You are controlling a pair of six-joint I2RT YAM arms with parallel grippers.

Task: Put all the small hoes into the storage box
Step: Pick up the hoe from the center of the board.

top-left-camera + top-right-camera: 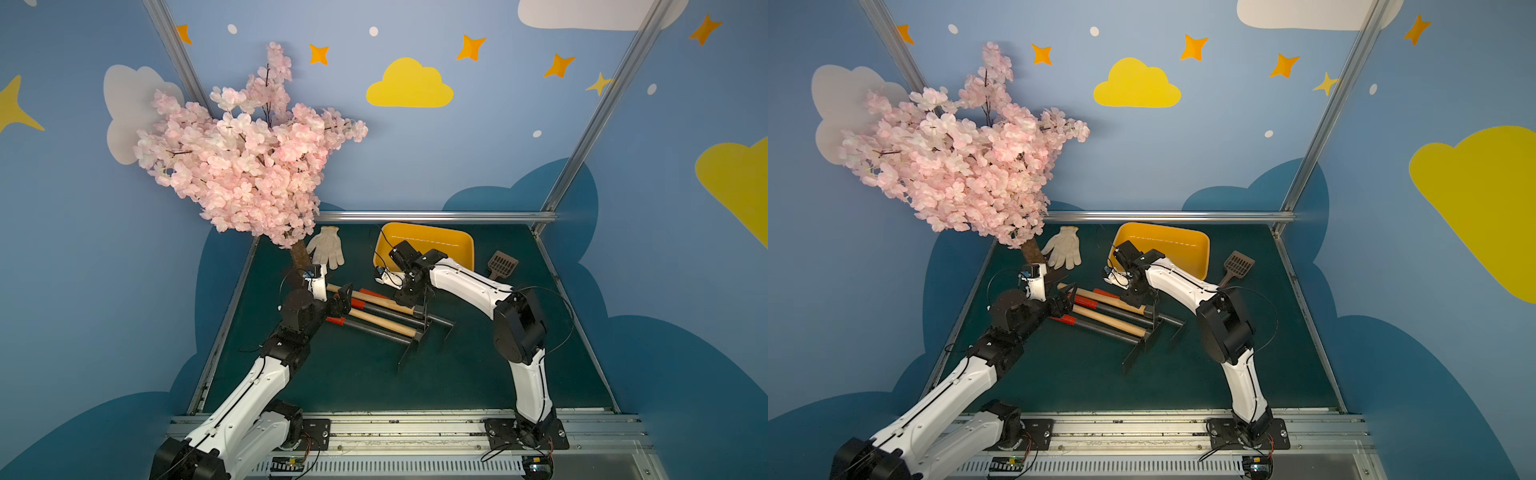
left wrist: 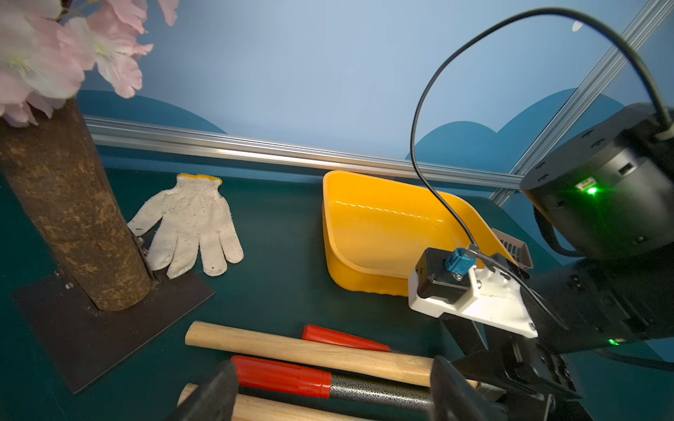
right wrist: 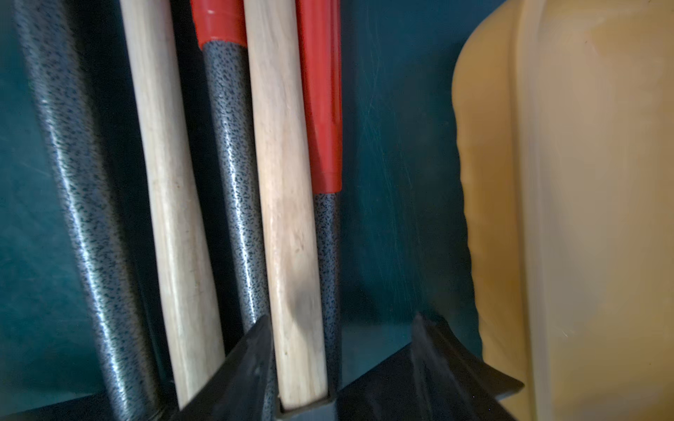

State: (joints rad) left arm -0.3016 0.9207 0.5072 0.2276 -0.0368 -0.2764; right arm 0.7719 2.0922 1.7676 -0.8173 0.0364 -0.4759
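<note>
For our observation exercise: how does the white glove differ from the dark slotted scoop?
The glove is white and knitted; the scoop is dark and slotted. The glove lies left of the storage box, by the tree trunk; the scoop lies right of it. Both rest on the table, outside the box.

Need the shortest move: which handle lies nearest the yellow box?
The red-gripped metal handle at the edge of the row facing the box; both wooden handles and the other red-gripped ones lie farther away.
</note>
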